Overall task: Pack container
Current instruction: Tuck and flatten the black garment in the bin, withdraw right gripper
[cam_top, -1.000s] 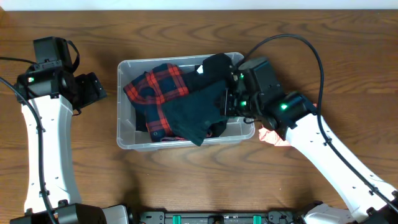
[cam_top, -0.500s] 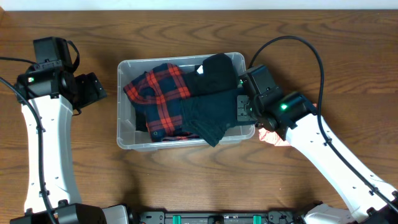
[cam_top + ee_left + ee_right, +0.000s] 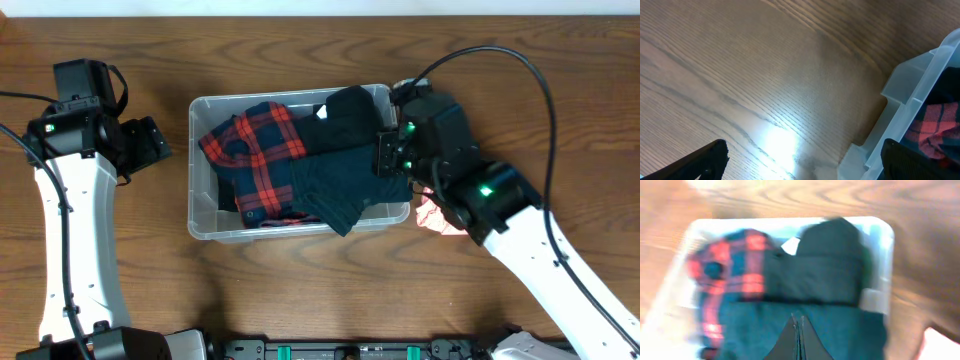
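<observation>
- The container (image 3: 200, 170) sits in the middle of the overhead frame. It is filled with a red-and-black plaid garment (image 3: 250, 150), a dark green garment (image 3: 335, 185) and a black piece (image 3: 350, 110) in its upper right corner.
- Handling, as a judgement: thin clear plastic, probably light even when loaded, with smooth walls that would flex and slip under a pinch. The stiffer rolled rim looks like the place to grip — best at a short end, clear of cloth.
- The load is soft and springy. A flap of the dark green garment hangs over the bin's lower wall, so it will likely need tucking in.
- The right gripper (image 3: 390, 160) is at the bin's right wall. In its wrist view the fingers meet with nothing seen between them.
- The left gripper (image 3: 150, 145) is left of the bin and apart from it — fingers spread wide over bare table (image 3: 740, 75), holding nothing.
- Against a second ago: the right gripper was lower and has since risen and moved a little up the frame, toward the bin's top right corner.
- The green flap's low point has shifted rightward along the lower wall.
- The left arm has not moved.
</observation>
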Controlling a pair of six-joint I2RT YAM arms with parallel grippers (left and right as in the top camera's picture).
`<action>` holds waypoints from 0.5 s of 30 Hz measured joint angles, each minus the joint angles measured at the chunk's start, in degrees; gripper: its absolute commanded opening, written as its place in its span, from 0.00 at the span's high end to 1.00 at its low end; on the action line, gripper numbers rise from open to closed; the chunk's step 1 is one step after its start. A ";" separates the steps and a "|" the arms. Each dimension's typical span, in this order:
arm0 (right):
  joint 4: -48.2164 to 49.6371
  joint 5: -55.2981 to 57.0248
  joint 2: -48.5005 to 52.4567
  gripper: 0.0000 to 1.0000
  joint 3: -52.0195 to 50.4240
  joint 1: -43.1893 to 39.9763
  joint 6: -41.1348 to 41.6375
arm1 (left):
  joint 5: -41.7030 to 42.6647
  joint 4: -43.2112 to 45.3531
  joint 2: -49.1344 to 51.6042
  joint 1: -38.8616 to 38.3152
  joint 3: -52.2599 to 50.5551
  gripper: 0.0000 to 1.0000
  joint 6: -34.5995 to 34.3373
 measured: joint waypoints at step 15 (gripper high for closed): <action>-2.01 -4.57 24.81 0.99 -0.17 5.40 2.23 | -0.02 0.00 0.00 -0.02 0.00 0.02 0.00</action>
